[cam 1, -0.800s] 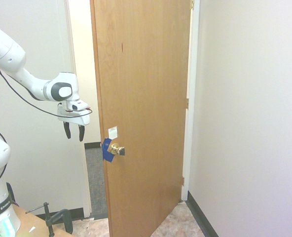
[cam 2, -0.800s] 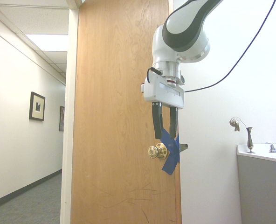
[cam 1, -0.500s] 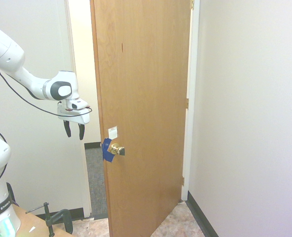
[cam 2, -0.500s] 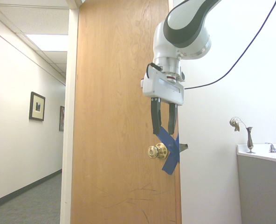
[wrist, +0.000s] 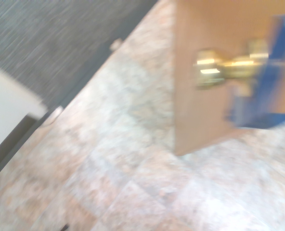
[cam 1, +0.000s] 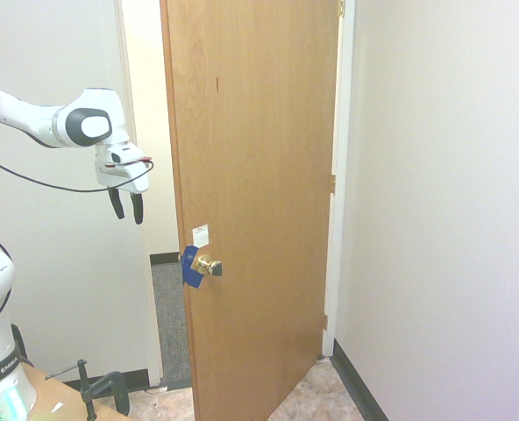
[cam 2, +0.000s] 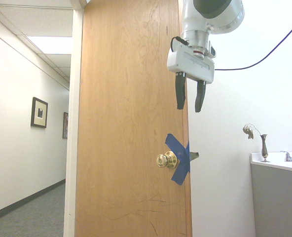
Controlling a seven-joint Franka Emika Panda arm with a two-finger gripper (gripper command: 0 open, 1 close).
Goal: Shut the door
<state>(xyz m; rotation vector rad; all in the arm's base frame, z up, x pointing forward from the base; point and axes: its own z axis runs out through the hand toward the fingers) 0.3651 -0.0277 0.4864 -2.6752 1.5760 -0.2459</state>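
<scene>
In the first exterior view, the door point(cam 1: 255, 202) was seen ajar, and the gripper point(cam 1: 125, 207) hung apart at its left, fingers open and empty, probably placed for a push. In the second, blue tape point(cam 2: 179, 160) over the latch was shown clearly. In the wrist view, the knob point(wrist: 224, 67) was blurred.

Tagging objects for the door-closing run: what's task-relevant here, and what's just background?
Task-relevant:
- door, ajar
- brass knob
- blue tape at the latch edge
- gripper, open, above and beside the knob, touching nothing

Background:
- white sticker
- framed pictures in the hallway
- vase on the counter
</scene>
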